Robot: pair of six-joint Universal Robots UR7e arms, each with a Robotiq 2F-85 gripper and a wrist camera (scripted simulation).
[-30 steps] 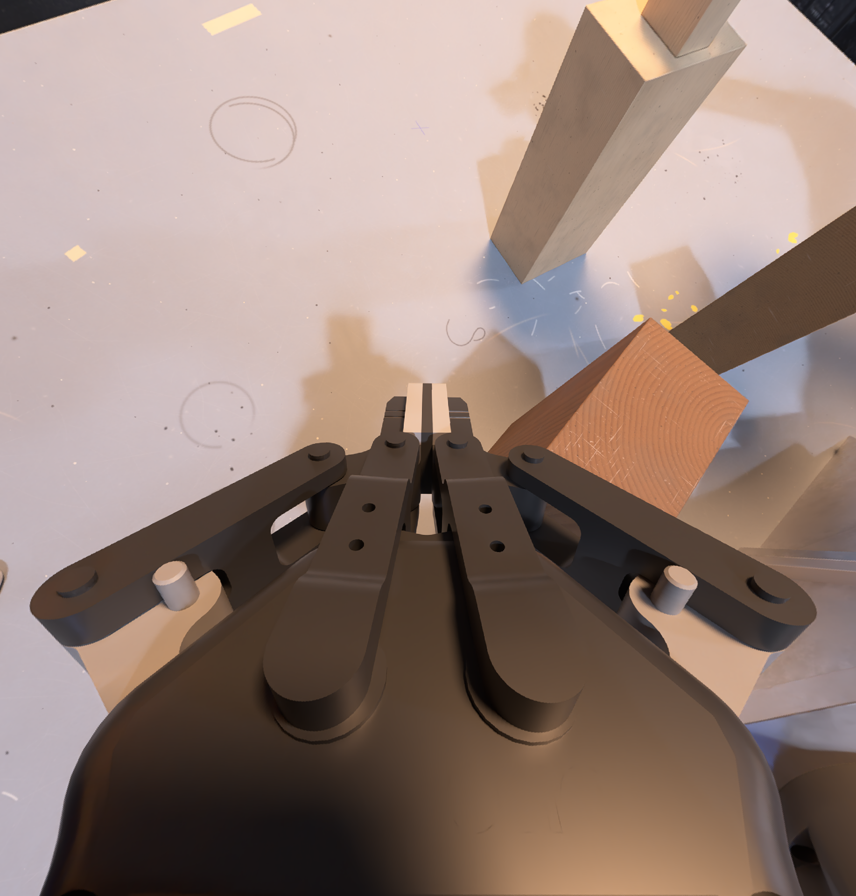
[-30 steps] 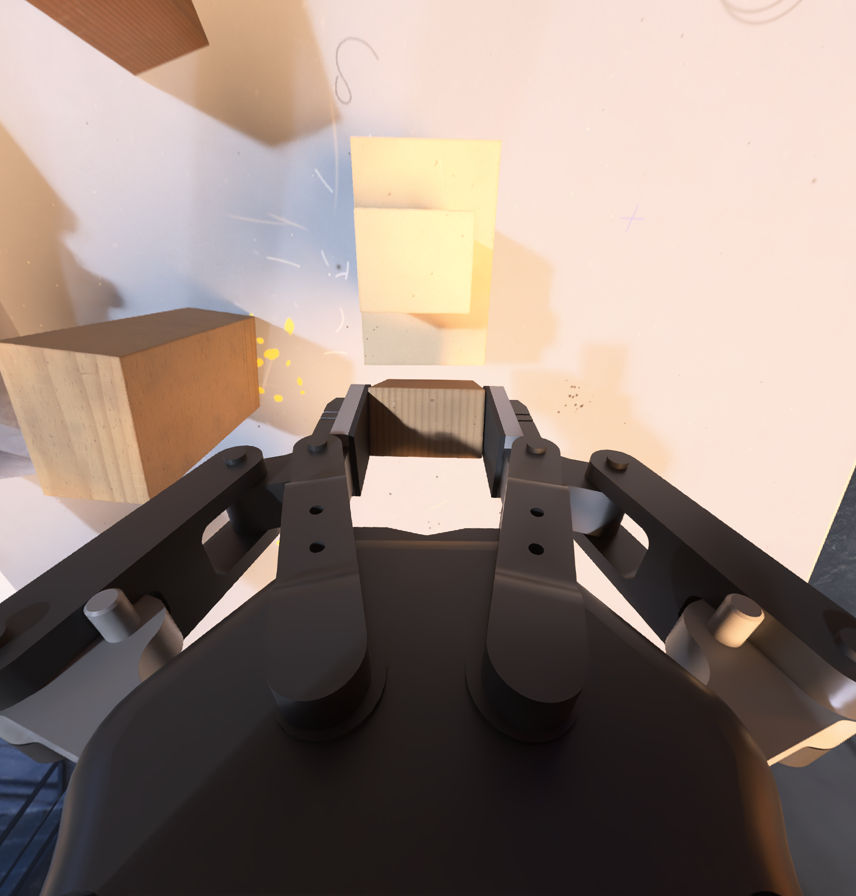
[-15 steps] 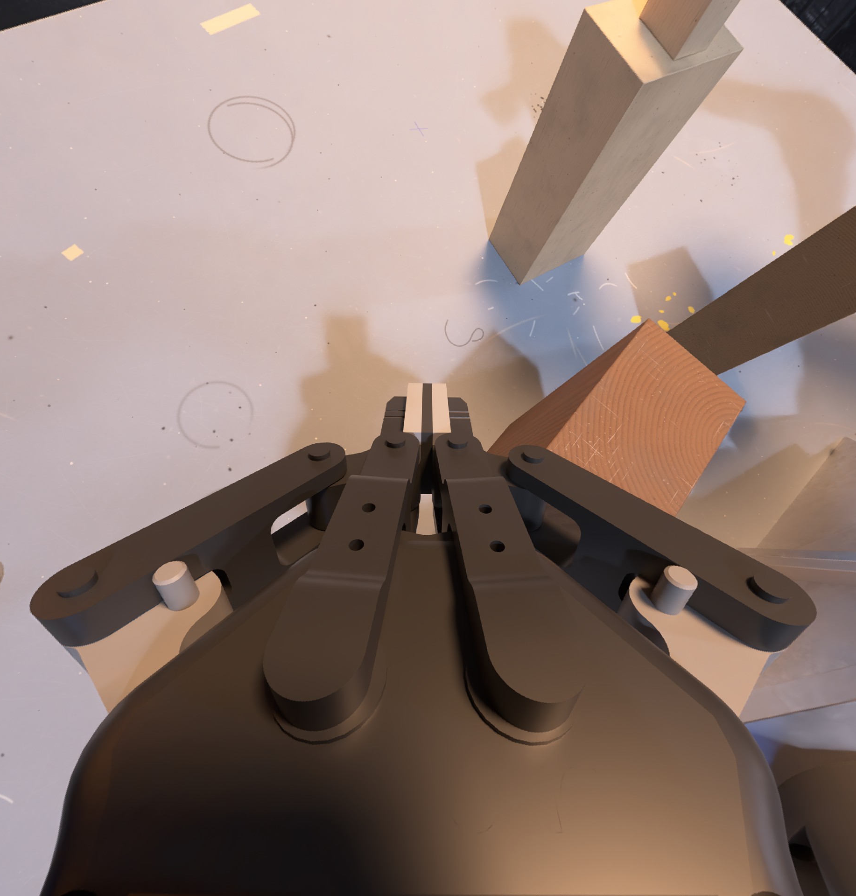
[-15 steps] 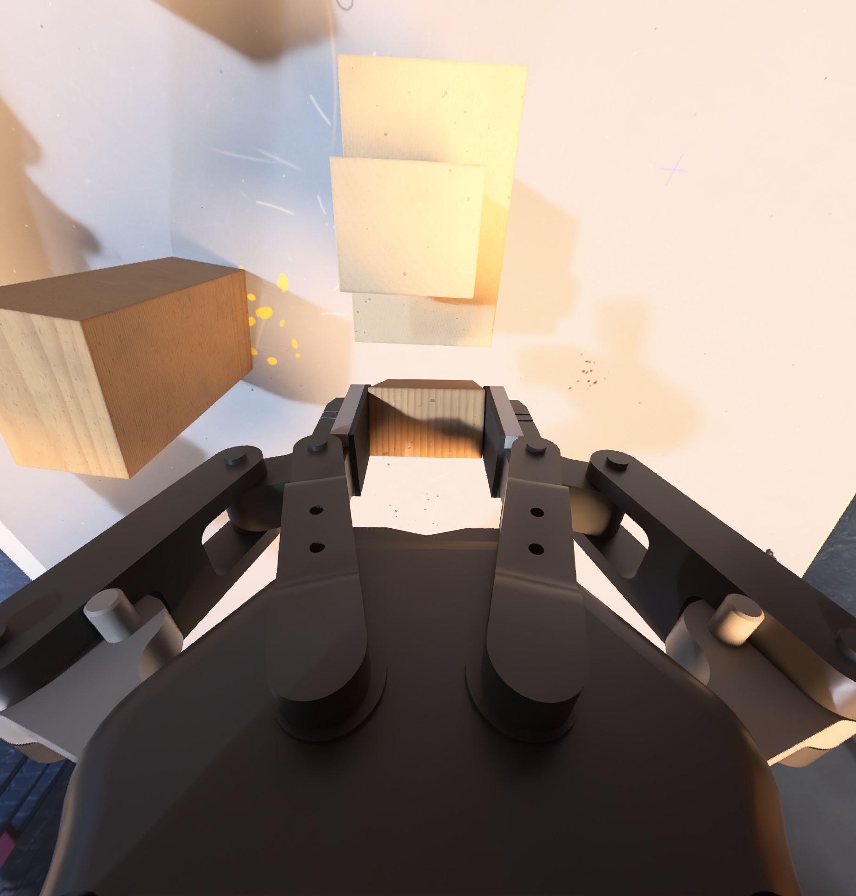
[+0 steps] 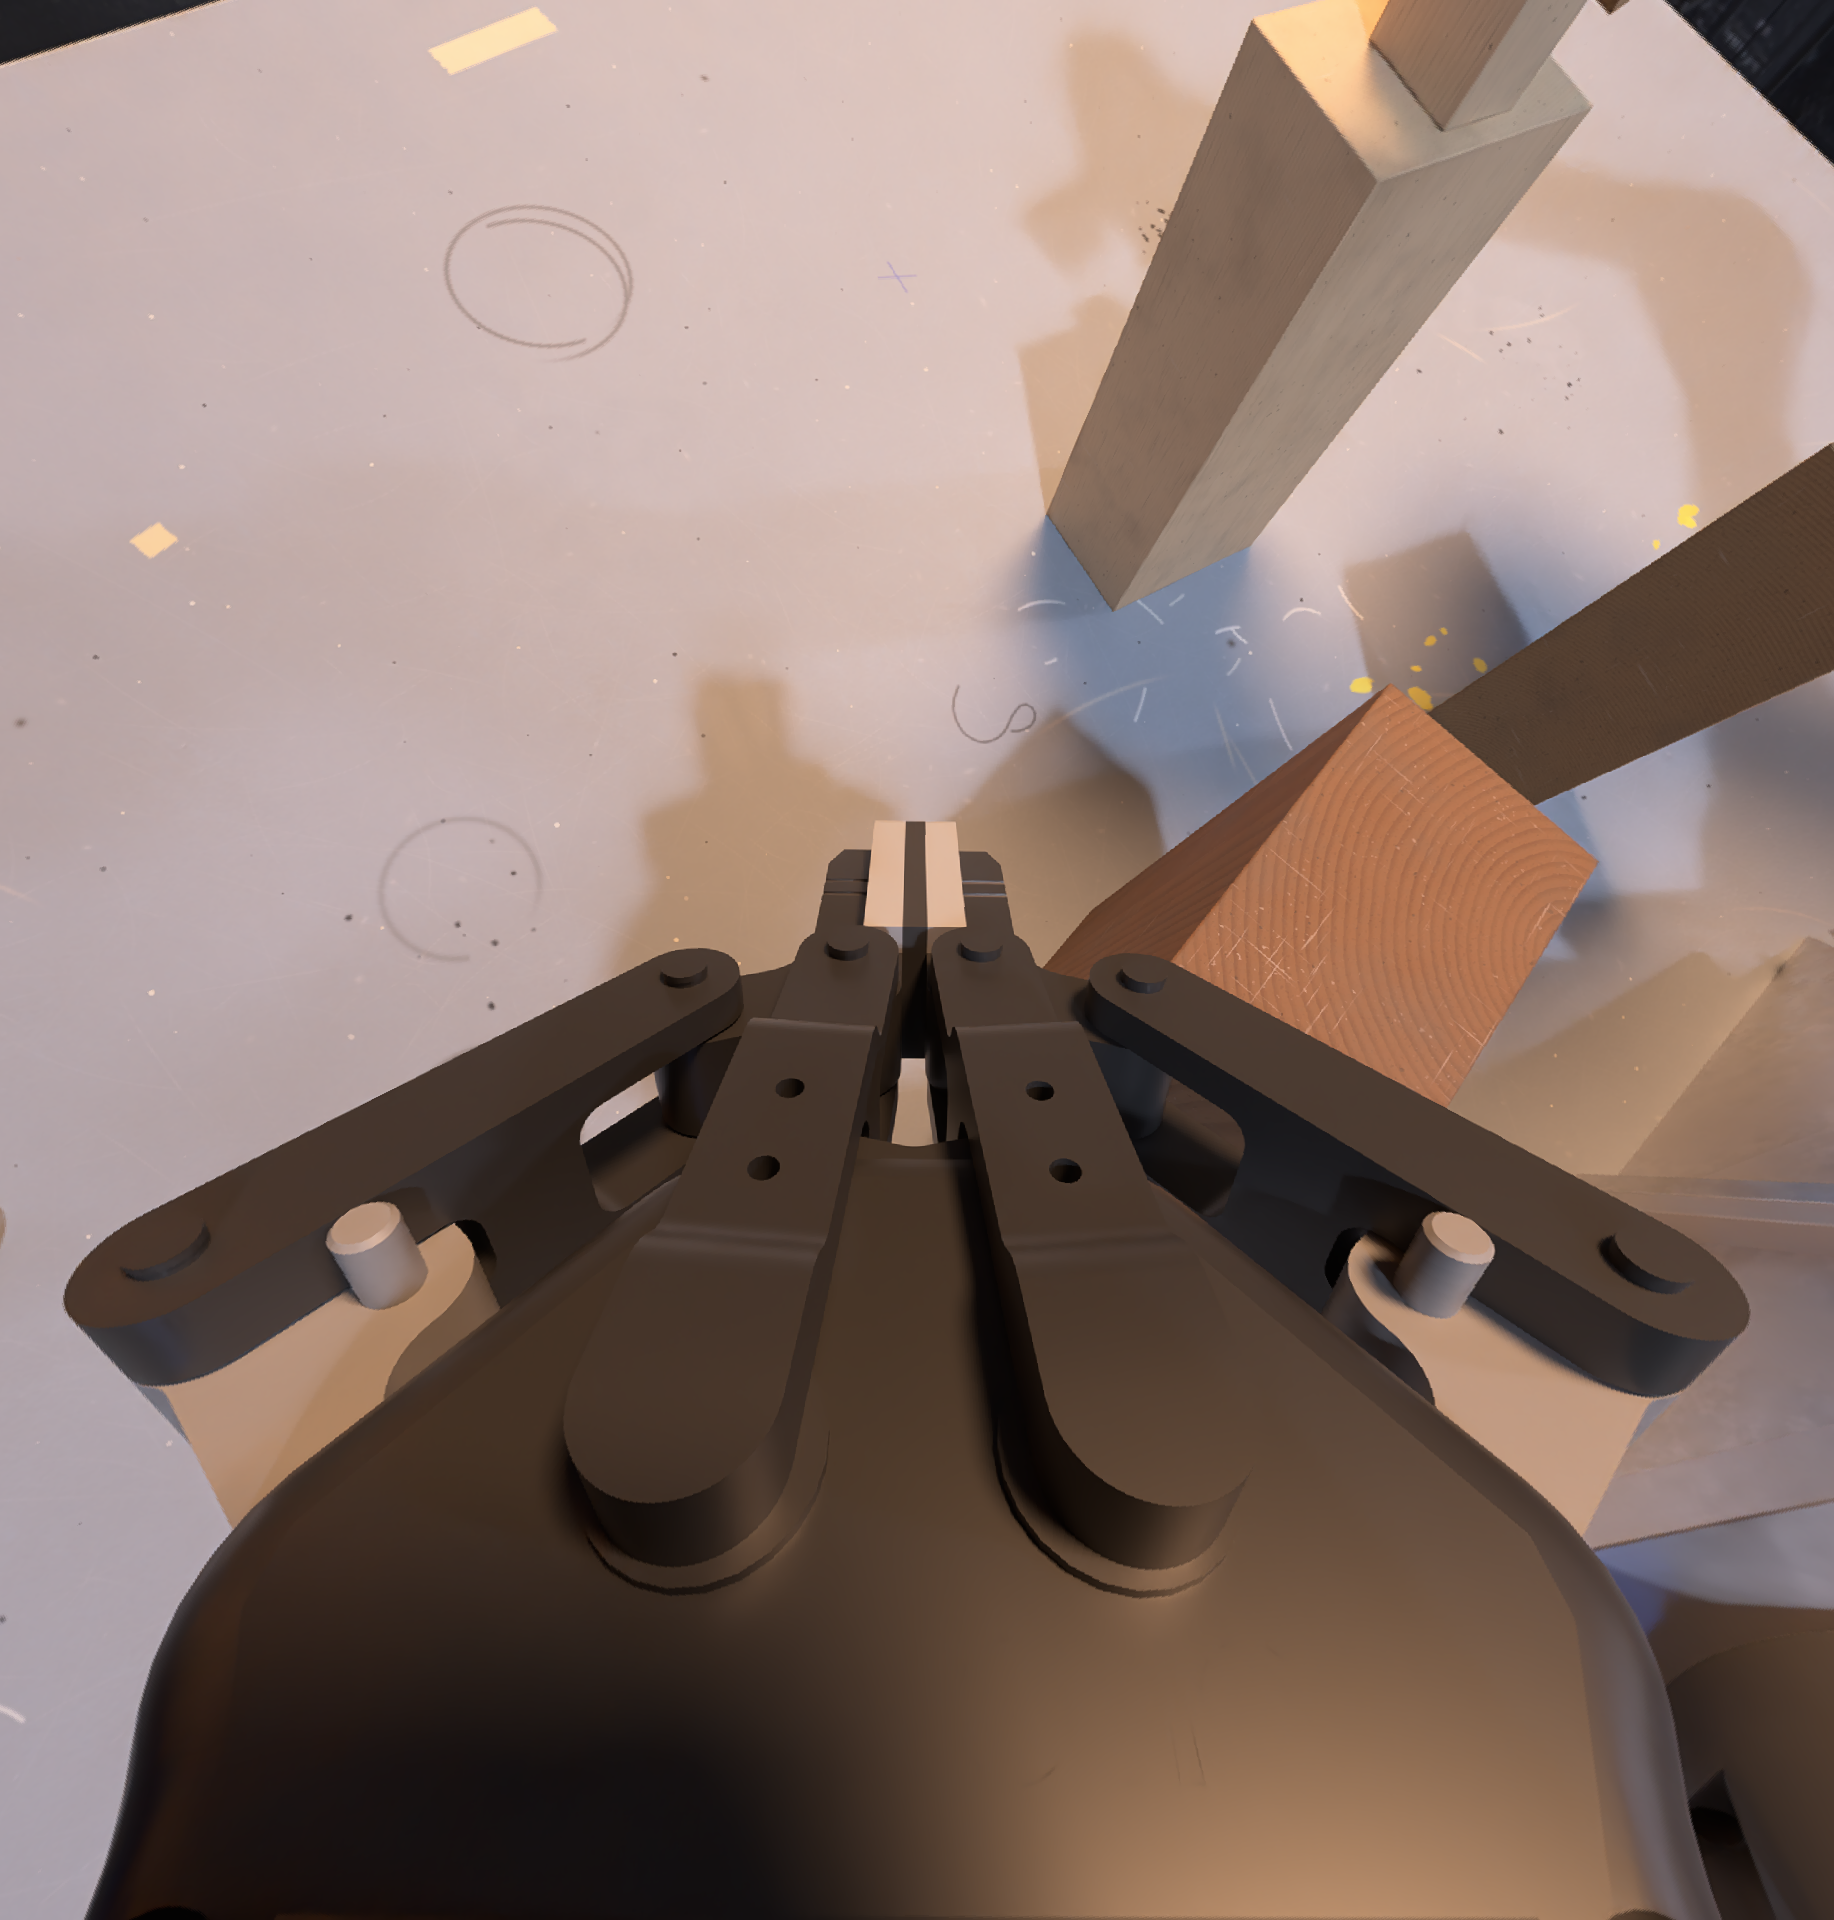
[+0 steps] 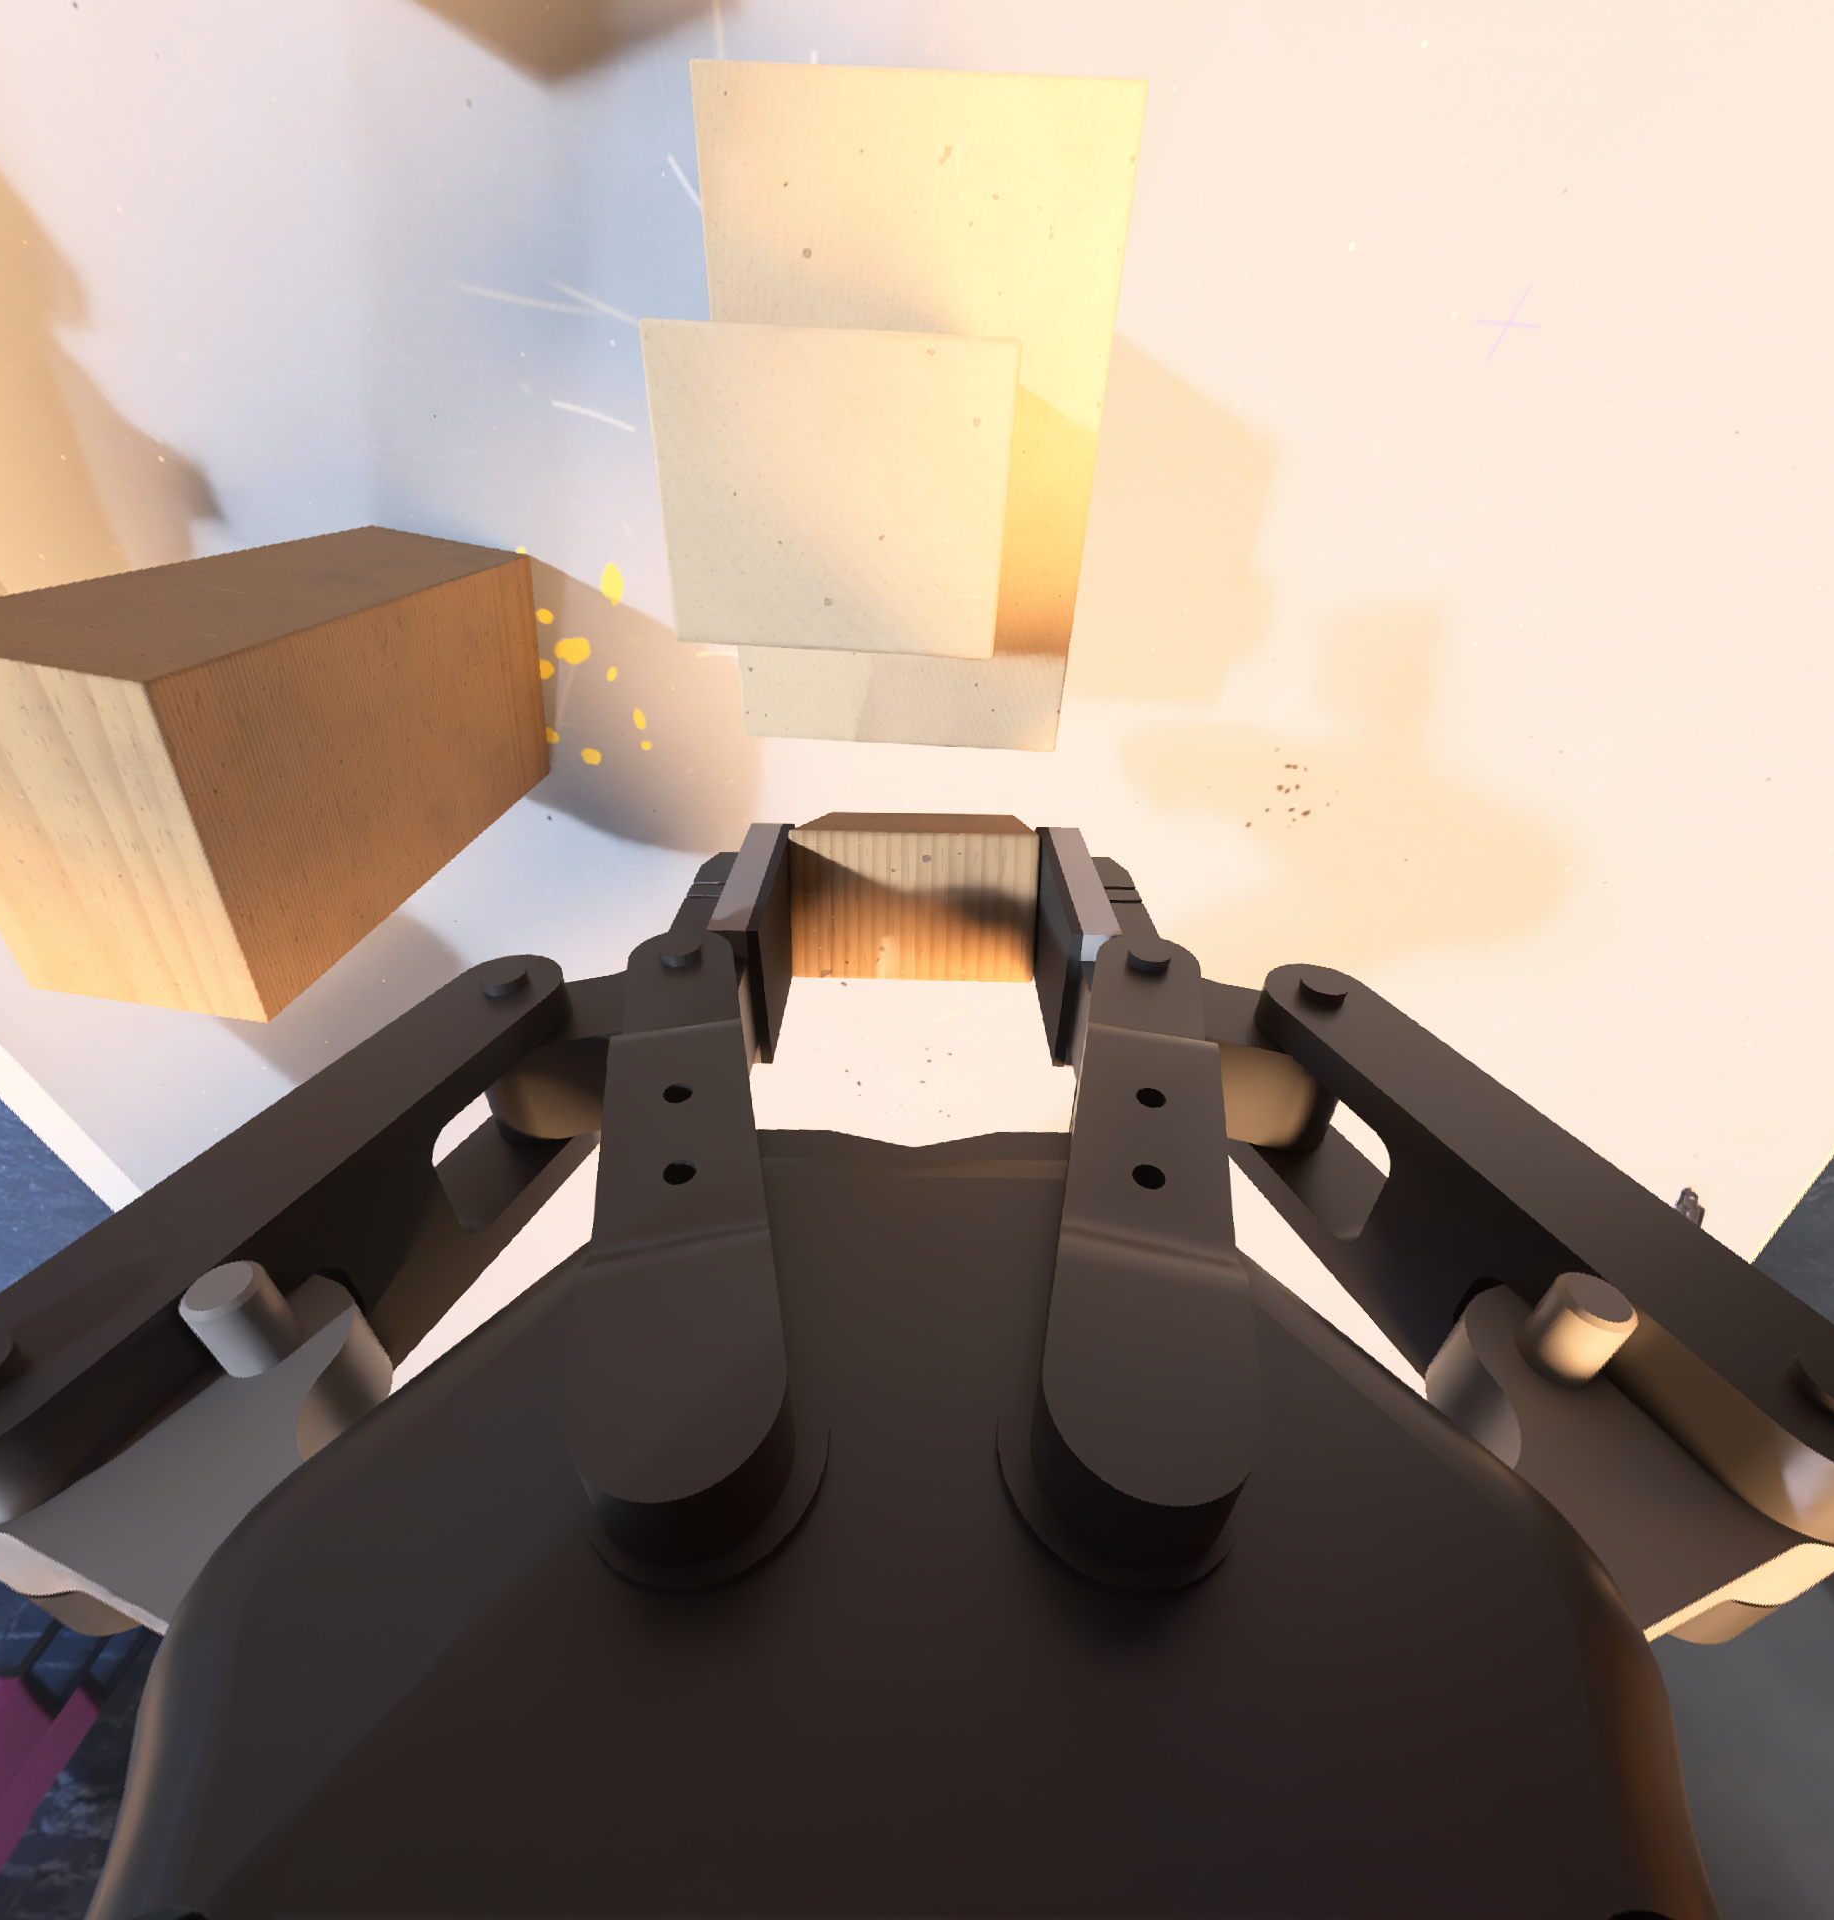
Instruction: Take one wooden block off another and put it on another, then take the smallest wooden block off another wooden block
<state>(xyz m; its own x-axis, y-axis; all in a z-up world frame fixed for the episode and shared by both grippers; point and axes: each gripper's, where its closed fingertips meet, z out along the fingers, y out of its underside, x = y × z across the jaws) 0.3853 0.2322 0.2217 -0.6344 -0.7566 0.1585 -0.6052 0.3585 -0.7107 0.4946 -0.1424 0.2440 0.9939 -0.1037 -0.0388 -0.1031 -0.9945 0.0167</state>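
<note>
Only the right wrist view is showing a block in hand: the right gripper [image 6: 913, 904] is clamping a small brown wooden block [image 6: 911, 906] between its two fingers, above the white table [image 6: 1464, 520]. The left wrist view is showing the left gripper [image 5: 914, 878] hanging over the table with its pale pads pressed together and nothing between them.

The held block is short, with vertical grain on its near face and a dark shadow band crossing it. At twelve o'clock from it, a pale square block [image 6: 830, 488] is sitting on top of a taller pale block [image 6: 923, 197], which is standing on the table; the upper one is covering only the near part of the lower one's top. In the left wrist view this tall pale block [image 5: 1297, 312] is rising at one o'clock, with the smaller one [image 5: 1464, 52] on its top, cut off by the frame.

At nine o'clock from the held block, a large brown block [image 6: 238, 769] is filling the left side of the right view. In the left view a reddish block [image 5: 1360, 904] is lying at three o'clock, just beside the left fingers, and a dark brown block [image 5: 1671, 665] is stretching behind it.
</note>
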